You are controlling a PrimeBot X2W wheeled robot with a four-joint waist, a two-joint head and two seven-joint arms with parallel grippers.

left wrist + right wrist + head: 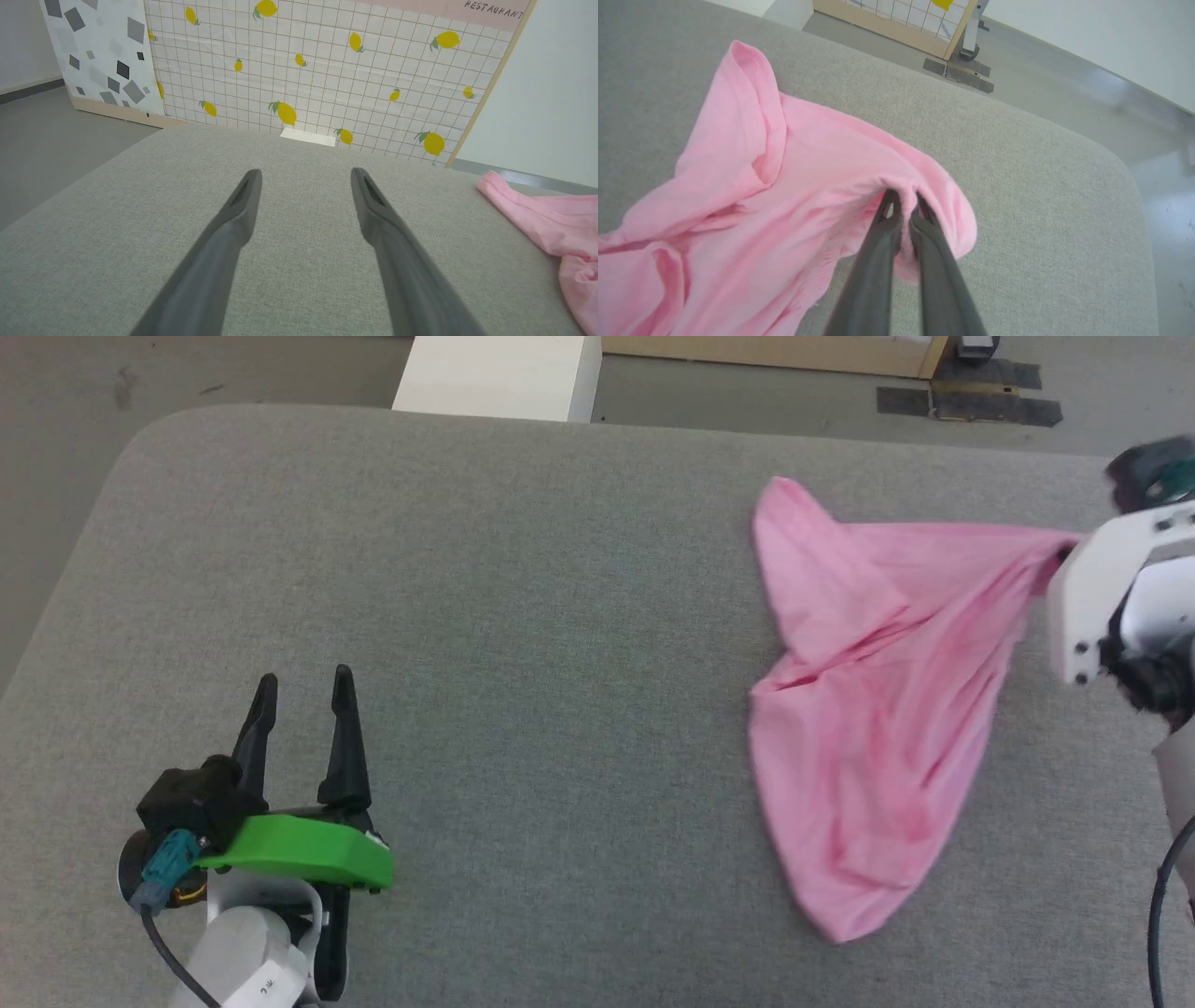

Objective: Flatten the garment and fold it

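Observation:
The pink garment [868, 709] lies crumpled on the right half of the grey table [523, 616], pulled taut toward its right corner. There my right gripper [903, 198] is shut on a bunched fold of the garment [794, 177]; in the head view its white wrist [1097, 593] covers the fingers. My left gripper [303, 695] stands open over bare table at the lower left, far from the cloth. Through the left wrist view its fingers [243, 200] spread wide, and the garment [551, 219] shows at the right edge. No label is visible.
A white block [499, 373] stands beyond the table's far edge. A lemon-patterned panel [327, 70] rises behind it, with a speckled panel [103, 56] beside it. The table's rounded right corner [1111, 158] drops to a grey floor [1148, 130].

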